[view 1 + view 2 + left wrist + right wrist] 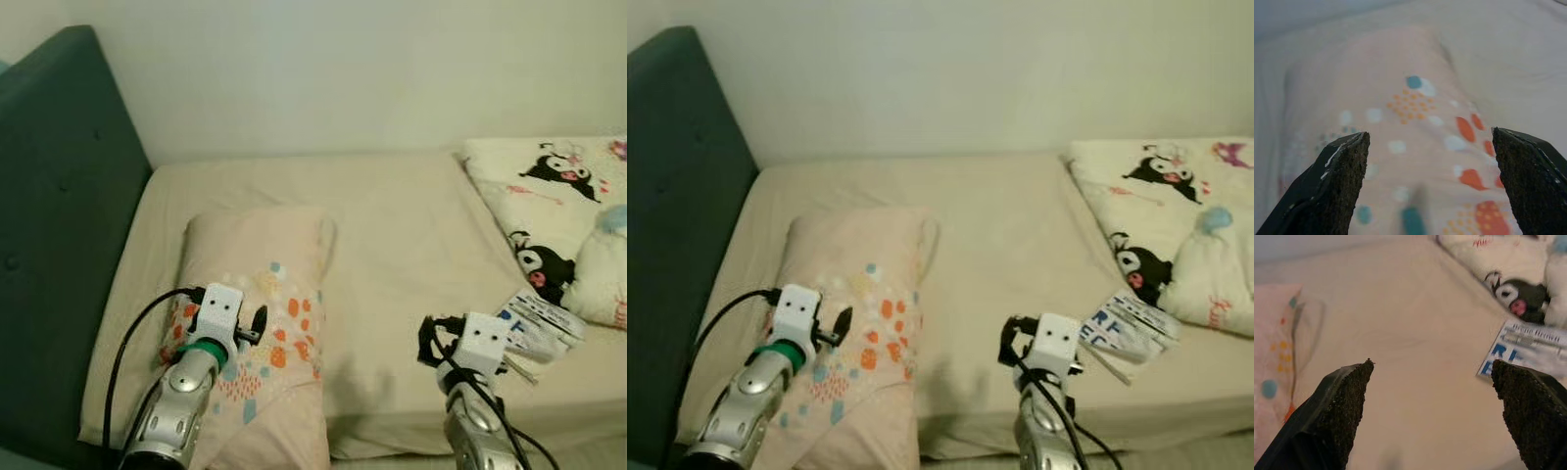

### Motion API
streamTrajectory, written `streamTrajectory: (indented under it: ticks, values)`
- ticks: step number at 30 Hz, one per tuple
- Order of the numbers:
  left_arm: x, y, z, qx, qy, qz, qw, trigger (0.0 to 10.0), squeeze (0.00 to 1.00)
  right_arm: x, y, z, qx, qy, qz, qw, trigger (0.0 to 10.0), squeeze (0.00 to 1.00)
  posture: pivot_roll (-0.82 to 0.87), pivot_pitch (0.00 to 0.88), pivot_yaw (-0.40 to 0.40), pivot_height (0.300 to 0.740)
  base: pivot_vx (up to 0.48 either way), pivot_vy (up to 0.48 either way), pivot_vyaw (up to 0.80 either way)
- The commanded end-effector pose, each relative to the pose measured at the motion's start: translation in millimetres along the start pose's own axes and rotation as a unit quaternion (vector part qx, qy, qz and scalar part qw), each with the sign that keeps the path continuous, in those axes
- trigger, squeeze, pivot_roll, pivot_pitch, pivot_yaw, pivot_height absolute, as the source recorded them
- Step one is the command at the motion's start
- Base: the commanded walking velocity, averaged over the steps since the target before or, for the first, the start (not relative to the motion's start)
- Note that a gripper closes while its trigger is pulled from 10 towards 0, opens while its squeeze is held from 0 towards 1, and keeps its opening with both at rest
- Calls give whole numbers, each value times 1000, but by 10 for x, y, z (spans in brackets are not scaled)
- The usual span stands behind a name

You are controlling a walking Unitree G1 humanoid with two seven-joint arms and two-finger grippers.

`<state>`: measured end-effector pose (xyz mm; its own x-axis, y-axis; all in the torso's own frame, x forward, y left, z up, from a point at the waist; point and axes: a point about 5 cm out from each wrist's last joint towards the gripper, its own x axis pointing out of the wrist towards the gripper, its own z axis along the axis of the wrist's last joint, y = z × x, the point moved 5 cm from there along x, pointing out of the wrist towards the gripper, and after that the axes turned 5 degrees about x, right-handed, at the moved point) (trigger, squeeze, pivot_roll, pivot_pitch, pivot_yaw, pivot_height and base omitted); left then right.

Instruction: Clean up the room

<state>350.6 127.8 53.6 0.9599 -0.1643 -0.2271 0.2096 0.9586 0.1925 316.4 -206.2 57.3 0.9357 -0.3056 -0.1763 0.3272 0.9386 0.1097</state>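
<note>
Left wrist view, nearest first: the left gripper has its fingers spread wide w/ nothing held, and the pillow lies right under and btwn them, its orange and teal dots running away past the tips. Right wrist view shows the right gripper likewise wide apart and empty; bare bed sheet sits btwn its fingers, and the blue-and-white book lies just beyond the outer fingertip, off to that side, not btwn the fingers. Past the book, further from the tips, is the cartoon-print blanket, bunched at the bed's far corner on the robot's right. Beyond both grippers the sheet runs to the wall, w/ the dark green headboard flanking the pillow on the robot's left. My read: the tidy-up is barely begun, and the book looks like the stray item, so that's prob the step in hand. To do it well, I'd swing the right gripper outward until the book's near edge sits btwn the fingers, come in low and flat, and pinch the book's edge alone, w/o catching the sheet. It looks thin and floppy, so it may droop or slip.
</note>
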Motion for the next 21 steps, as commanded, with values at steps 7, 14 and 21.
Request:
streamTrajectory:
  ticks: [7, 14, 21]
  values:
    - [-125, -145, -105, 26, 3, -38, 999, 10000, 0, 75, 215, -8, -89, -5, 46, 995, 10000, 0, 42, 36, 22, 740, 0, 0, 0]
    - [-161, 149, -150, 1, 11, 19, 1000, 10000, 0, 109, 290, -29, -62, 16, 84, 994, 10000, 0, 60, 18, -11, 740, 0, 0, 0]
    - [-176, 200, -110, 1, 3, 24, 1000, 10000, 0, 42, 228, -25, -20, 22, 80, 996, 10000, 0, 60, 21, 4, 740, 0, 0, 0]
